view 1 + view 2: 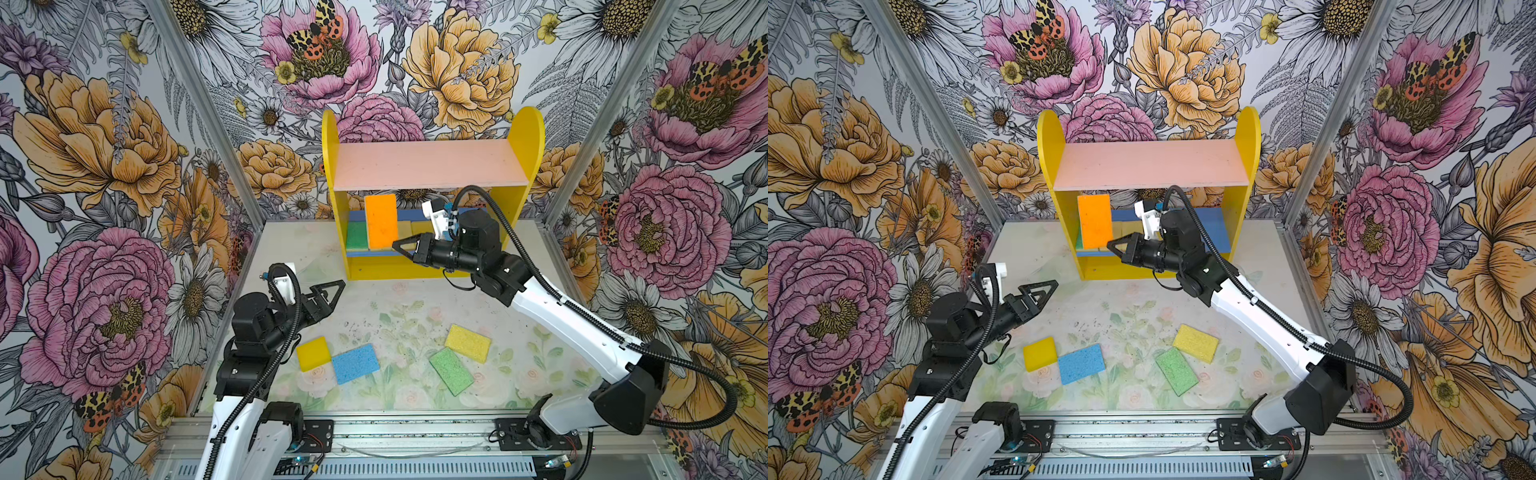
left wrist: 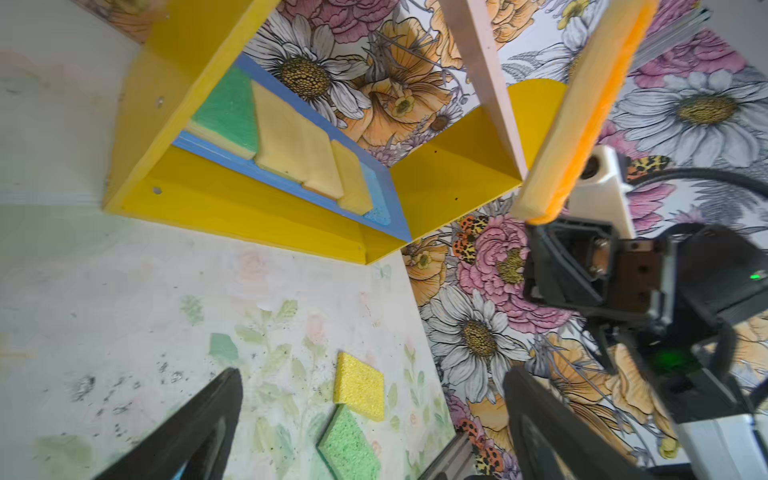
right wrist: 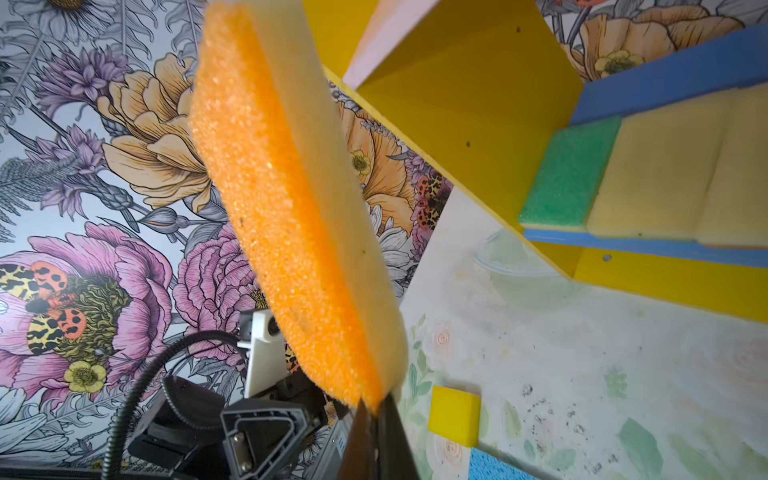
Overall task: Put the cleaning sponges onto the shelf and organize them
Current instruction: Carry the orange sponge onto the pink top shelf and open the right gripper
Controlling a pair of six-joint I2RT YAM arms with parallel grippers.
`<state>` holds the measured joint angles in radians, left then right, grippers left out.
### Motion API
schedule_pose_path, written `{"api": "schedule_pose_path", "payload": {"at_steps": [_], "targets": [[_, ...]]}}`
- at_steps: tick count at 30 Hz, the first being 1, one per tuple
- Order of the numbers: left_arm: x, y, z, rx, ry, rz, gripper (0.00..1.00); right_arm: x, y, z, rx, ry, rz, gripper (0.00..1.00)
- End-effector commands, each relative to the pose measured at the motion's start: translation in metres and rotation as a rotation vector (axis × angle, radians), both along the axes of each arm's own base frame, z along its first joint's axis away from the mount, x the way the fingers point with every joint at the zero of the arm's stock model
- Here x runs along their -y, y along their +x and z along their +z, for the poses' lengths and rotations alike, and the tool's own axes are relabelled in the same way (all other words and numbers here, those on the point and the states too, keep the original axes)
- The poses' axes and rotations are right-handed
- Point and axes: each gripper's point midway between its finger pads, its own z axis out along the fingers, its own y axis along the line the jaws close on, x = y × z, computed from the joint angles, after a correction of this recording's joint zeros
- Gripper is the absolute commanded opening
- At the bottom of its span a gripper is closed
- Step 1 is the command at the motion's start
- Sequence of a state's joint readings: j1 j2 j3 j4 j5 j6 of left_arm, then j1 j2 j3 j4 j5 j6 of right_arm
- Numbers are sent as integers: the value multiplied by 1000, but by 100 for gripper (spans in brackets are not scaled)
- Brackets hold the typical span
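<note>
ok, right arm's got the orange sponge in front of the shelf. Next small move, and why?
Probably lift the orange sponge up to the bare pink board. The right gripper pinches its lower end, holding it upright, and a row of sponges already spans the blue board below.

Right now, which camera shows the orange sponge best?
Right wrist view: the orange sponge fills it, texture and pinched end clear. Both top views show its face small; the left wrist view, only its edge.
</note>
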<state>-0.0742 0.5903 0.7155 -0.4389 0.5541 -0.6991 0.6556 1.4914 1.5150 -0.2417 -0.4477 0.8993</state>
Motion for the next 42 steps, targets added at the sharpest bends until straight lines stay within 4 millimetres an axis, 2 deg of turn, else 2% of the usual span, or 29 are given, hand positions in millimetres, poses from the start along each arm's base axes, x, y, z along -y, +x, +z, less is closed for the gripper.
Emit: {"api": "schedule_pose_path", "payload": {"at_steps": [1, 6, 9, 14, 17, 19, 28, 31, 33, 35, 42], "targets": [[-17, -4, -17, -13, 202, 58, 99, -6, 25, 20, 32, 0, -18, 2], [-22, -7, -24, -10, 292, 46, 99, -26, 61, 53, 63, 43, -29, 2], [-23, -8, -30, -20, 315, 40, 99, -41, 83, 62, 68, 58, -38, 2], [-24, -7, -33, -27, 313, 40, 99, -61, 114, 71, 63, 102, -37, 1], [-22, -6, -34, -27, 305, 25, 99, -64, 136, 57, 15, 121, -60, 0], [-21, -7, -35, -26, 302, 22, 99, -63, 143, 52, 9, 121, -73, 0], [-18, -6, -37, -26, 293, 7, 99, -66, 154, 35, -20, 108, -88, 0], [-19, -5, -37, -25, 293, 9, 99, -67, 156, 33, -23, 112, -89, 9], [-19, -5, -37, -26, 294, 10, 99, -68, 157, 33, -23, 114, -90, 21], [-19, -5, -37, -27, 293, 9, 99, -67, 157, 34, -21, 115, -93, 27], [-18, -6, -37, -25, 291, 7, 99, -66, 156, 38, -13, 117, -96, 33]]}}
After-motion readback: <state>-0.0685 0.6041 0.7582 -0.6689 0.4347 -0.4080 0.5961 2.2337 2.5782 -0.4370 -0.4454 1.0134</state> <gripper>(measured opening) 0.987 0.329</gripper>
